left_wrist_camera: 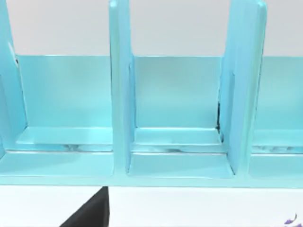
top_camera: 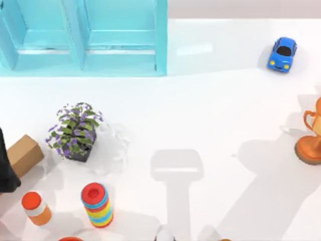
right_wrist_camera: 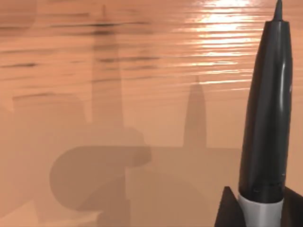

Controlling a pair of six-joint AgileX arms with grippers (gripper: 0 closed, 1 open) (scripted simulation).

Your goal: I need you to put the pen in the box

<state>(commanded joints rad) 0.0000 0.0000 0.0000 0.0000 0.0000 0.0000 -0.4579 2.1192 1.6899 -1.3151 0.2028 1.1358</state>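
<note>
The pen (right_wrist_camera: 265, 118) stands close in the right wrist view, its black pointed end up and its white barrel low down. My right gripper (right_wrist_camera: 259, 213) is shut on that barrel, with a dark finger (right_wrist_camera: 227, 210) on either side. Behind the pen lies a glossy orange-brown surface (right_wrist_camera: 118, 94) carrying the pen's shadow; I cannot tell what it belongs to. The box (top_camera: 25, 153), plain brown cardboard, sits at the table's left edge. My left arm (top_camera: 5, 168) is a dark shape over the box's near-left corner.
A pale blue shelf unit (top_camera: 83, 37) with upright dividers (left_wrist_camera: 120, 94) fills the back left. A potted purple plant (top_camera: 75, 131), a striped ring stack (top_camera: 97, 205) and an orange-capped bottle (top_camera: 36, 207) crowd the front left. A blue toy car (top_camera: 282, 53) and a bronze trophy (top_camera: 312, 133) stand at the right.
</note>
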